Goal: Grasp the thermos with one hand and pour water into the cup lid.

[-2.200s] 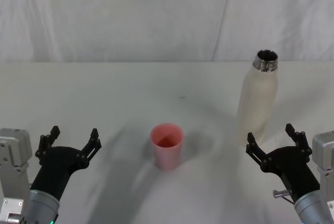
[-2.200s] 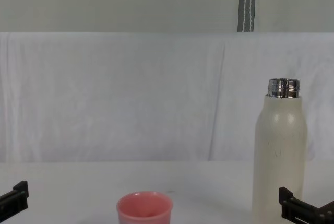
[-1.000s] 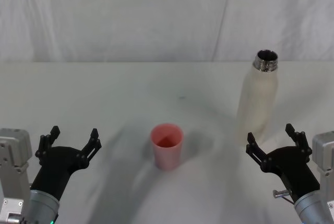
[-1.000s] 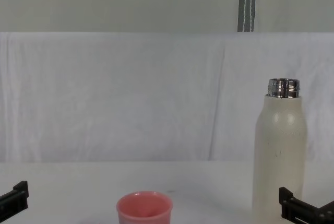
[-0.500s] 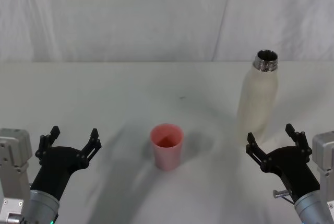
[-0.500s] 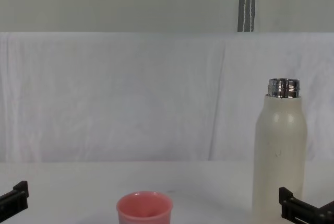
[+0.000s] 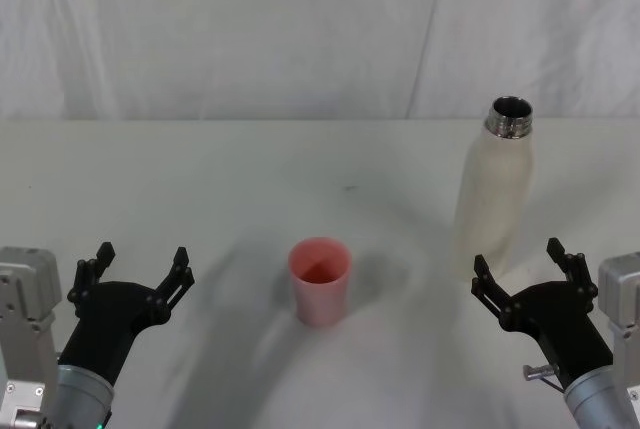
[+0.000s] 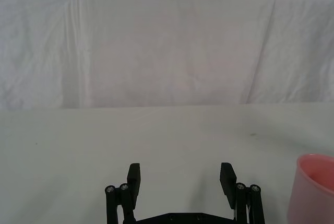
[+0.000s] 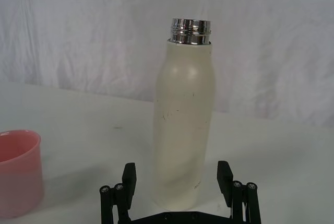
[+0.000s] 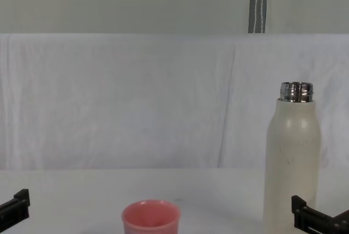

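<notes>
The thermos (image 7: 494,199) stands upright just beyond my right tool (image 7: 524,265), whose two black fingers are spread wide and hold nothing; in the right wrist view the thermos (image 9: 184,117) rises between and just past the fingertips (image 9: 129,174), not touching them. From the head view this tool sits at the near right of the table (image 7: 200,179), pointing away from me. My left tool (image 7: 140,265) rests at the near left, its fingers likewise spread wide and empty, with bare table ahead of it in the left wrist view (image 8: 180,179). Moving outward from the right tool, the thermos is a tall cream-white bottle with rounded shoulders and a shiny threaded steel neck, its mouth open and uncapped. The cup lid (image 7: 320,281), a small salmon-pink round cup, stands upright near the middle of the table, to the left of the thermos and well apart from it, roughly between my two tools and slightly farther out. In the chest view the thermos (image 10: 292,163) towers over the cup lid (image 10: 151,219). A white cloth (image 7: 250,29) hangs behind the far edge of the table.
</notes>
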You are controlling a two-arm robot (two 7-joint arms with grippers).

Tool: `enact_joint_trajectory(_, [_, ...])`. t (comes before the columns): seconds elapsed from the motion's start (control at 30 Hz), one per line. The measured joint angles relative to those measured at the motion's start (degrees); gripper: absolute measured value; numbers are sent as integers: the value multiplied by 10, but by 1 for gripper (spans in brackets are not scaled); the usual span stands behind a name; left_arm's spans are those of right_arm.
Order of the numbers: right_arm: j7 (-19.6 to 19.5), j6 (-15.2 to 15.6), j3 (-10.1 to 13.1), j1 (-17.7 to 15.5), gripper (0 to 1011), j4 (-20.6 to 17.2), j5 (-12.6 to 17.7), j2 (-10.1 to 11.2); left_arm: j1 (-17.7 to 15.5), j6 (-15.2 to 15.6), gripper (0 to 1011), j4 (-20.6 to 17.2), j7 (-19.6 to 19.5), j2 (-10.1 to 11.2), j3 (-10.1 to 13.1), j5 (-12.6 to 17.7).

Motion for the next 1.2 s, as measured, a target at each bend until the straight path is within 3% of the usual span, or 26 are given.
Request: enact_joint_trajectory(1.2, [0,0,0,0,1001,0,0,0,0,0,1001,0,0,0,0,0])
